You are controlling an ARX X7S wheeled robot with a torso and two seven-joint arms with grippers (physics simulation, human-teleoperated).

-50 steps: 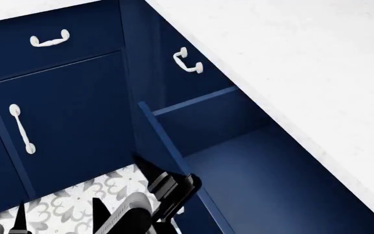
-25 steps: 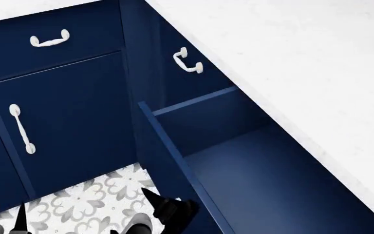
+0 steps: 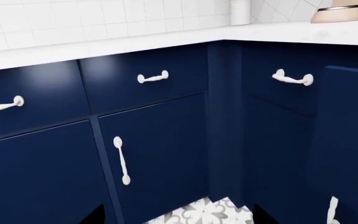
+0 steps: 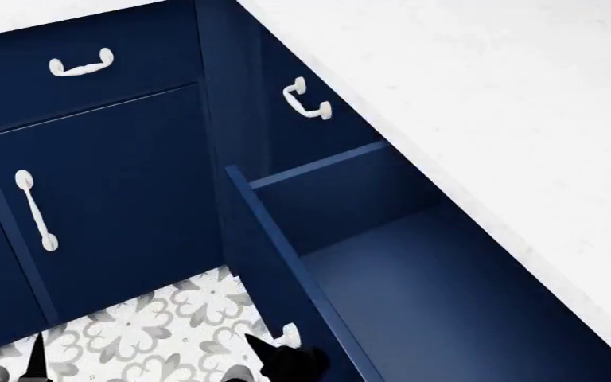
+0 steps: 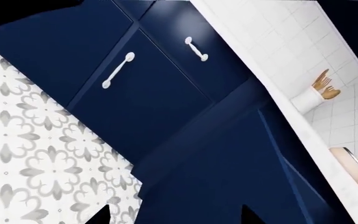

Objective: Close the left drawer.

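Because it is a rigid box on runners, the wide navy-blue left drawer point(image 4: 433, 278) should handle as a stiff, fairly heavy slider that will not flex or break, and a flat push on its front panel point(image 4: 268, 263), near the white curved handle point(image 4: 289, 336) on that face, looks like the best place to bear on it; hooking the handle is not needed for closing. It stands pulled well out from the run of navy cabinets, beneath the white speckled countertop point(image 4: 476, 103), its plain inside open to the head view. Its front panel's long axis runs from upper left to lower right there, and its closing travel runs back under the countertop, across that axis. A dark gripper point(image 4: 279, 362), probably the right one, sits just beside the handle; whether it is open I cannot tell. Neither wrist view settles either gripper's state.
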